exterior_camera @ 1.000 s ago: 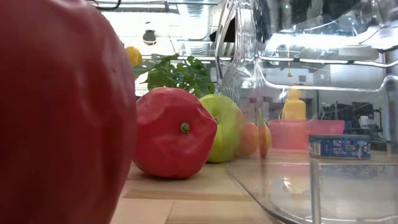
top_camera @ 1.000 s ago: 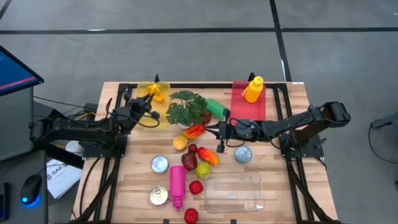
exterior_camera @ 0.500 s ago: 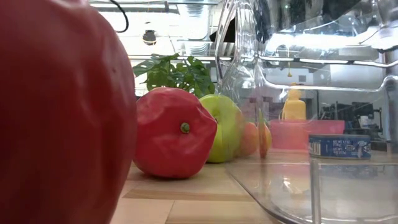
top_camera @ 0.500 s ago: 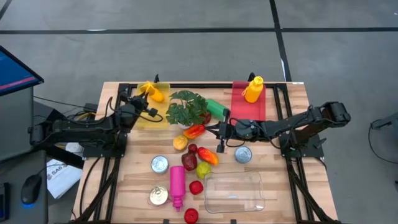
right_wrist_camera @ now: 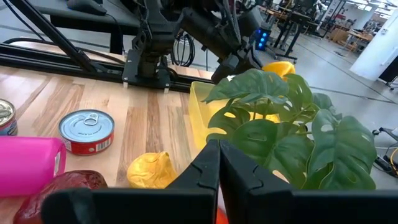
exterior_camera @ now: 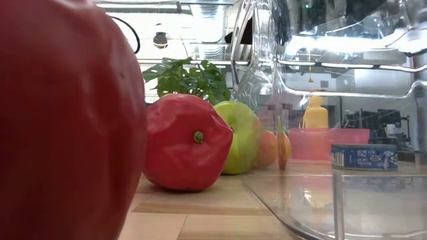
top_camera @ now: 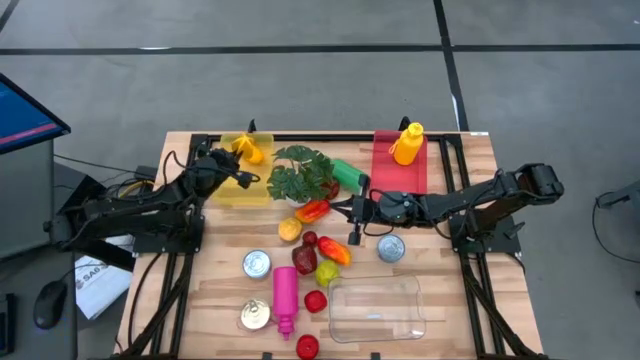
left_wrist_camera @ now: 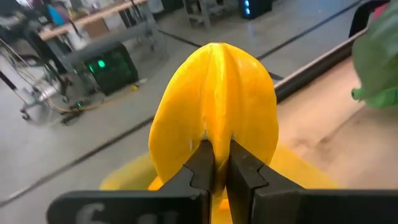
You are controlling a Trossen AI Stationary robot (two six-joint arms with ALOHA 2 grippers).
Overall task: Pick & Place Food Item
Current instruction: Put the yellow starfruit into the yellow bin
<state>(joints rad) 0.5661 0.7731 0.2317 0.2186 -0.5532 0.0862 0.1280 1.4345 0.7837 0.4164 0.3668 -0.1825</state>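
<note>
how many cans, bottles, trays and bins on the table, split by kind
cans: 3
bottles: 3
coloured trays: 2
clear bin: 1
total: 9

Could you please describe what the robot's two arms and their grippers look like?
Both arms are dark, nearly black, built of slim jointed segments with black cables looping along them. The left gripper ends in two flat black fingers with stepped, notched inner edges. The right gripper has the same matte black, angular fingers. No markings are readable on either.
</note>
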